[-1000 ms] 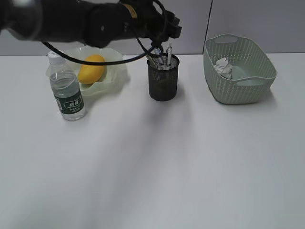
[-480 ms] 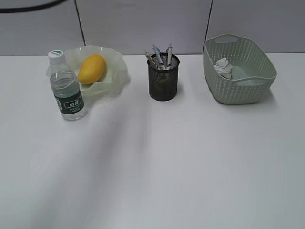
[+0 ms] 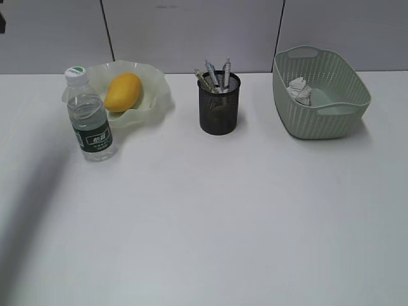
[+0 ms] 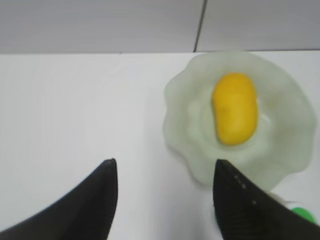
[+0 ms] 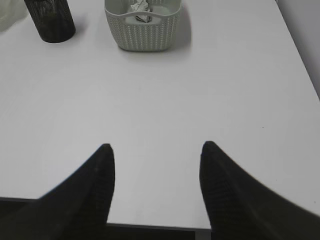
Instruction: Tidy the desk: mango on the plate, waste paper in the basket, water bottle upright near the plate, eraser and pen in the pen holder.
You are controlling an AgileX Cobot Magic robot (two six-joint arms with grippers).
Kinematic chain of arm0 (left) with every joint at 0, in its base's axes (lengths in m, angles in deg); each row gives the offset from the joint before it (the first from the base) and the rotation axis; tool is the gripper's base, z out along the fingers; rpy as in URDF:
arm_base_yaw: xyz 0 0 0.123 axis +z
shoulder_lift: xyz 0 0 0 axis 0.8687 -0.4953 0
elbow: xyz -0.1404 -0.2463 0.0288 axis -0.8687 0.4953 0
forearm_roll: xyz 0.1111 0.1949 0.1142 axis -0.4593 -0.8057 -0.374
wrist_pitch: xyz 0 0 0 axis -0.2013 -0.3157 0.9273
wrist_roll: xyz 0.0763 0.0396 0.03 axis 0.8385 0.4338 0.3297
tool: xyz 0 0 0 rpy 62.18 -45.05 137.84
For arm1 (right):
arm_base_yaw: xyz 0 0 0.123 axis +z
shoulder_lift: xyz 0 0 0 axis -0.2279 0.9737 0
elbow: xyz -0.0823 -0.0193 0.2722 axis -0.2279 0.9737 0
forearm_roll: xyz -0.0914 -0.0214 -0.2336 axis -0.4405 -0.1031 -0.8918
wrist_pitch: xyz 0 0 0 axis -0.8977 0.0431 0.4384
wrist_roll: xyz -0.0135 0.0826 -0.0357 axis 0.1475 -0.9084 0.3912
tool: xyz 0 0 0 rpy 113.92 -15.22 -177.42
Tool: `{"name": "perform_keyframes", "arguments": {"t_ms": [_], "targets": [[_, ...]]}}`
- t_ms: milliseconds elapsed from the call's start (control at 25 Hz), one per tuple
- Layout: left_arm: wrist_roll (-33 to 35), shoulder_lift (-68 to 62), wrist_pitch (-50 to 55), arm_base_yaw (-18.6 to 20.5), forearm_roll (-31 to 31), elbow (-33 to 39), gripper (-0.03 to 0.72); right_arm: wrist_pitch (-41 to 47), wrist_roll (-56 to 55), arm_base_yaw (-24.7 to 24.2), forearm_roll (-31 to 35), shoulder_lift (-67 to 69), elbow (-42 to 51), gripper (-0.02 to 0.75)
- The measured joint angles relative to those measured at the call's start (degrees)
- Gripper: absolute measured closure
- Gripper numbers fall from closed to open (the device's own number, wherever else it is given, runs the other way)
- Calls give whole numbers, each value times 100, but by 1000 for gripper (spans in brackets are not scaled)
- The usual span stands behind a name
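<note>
- Right gripper (image 5: 156, 165) hangs spread and empty over the near desk (image 3: 223, 223)
- Left gripper (image 4: 165, 180), spread and empty, has pulled clear of the pen holder (image 3: 218, 105), pens inside
- Water bottle (image 3: 90, 118) upright beside the plate (image 3: 156, 95), mango (image 3: 122, 91) on it
- Waste paper (image 3: 299, 89) in the basket (image 3: 319, 121): looks finished

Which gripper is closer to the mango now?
Left. The open left gripper hovers beside the plate holding the mango; the open right gripper hangs over the desk's near edge.
</note>
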Motion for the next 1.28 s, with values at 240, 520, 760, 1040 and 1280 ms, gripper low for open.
{"name": "perform_keyframes", "arguments": {"t_ms": [240, 520, 760, 1040, 1280], "targets": [[19, -86, 396, 74, -85, 0, 227, 0, 0, 0, 0, 0, 0, 302], [24, 817, 637, -82, -120, 1165, 227, 0, 0, 0, 0, 0, 0, 302], [24, 2655, 1254, -146, -114, 2802, 227, 0, 0, 0, 0, 0, 0, 302], [5, 4593, 2058, -140, -114, 3917, 227, 0, 0, 0, 0, 0, 0, 302], [5, 6541, 2218, -140, -46, 4686, 227, 0, 0, 0, 0, 0, 0, 302]]}}
